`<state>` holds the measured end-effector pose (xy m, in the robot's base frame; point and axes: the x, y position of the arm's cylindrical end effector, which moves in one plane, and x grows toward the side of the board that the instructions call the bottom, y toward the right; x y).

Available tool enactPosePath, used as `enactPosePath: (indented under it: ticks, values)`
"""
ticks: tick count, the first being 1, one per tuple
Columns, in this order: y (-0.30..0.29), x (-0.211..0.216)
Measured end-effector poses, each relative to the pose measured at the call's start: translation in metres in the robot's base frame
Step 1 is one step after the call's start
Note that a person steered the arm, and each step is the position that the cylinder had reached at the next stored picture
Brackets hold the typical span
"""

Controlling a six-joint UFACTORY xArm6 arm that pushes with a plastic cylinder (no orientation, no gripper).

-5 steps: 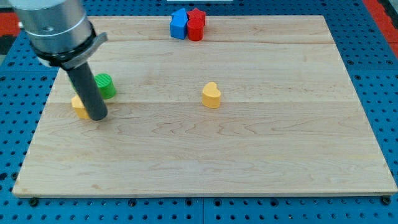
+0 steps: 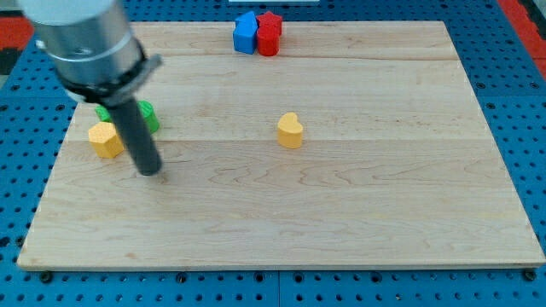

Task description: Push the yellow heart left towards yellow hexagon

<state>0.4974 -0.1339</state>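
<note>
My tip [image 2: 150, 171] is set just right of the yellow hexagon [image 2: 106, 139], well left of the yellow heart [image 2: 290, 130]; open board [image 2: 341, 213] lies between.

This looks like a robotics lab bench. A pale wooden tabletop [image 2: 341, 222] made of joined planks lies on a blue perforated base plate [image 2: 520, 111] with regular rows of mounting holes, the kind used for fixing test rigs. A grey metal robot arm [image 2: 81, 38] reaches in from the view's top left.
</note>
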Motion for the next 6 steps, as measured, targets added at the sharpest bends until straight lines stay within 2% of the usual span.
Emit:
enactPosePath:
  ticks: [2, 3, 4, 5, 6]
  values:
    - [0.17, -0.008]
    - [0.216, -0.034]
    - [0.205, -0.065]
    - [0.146, -0.073]
    - [0.058, -0.071]
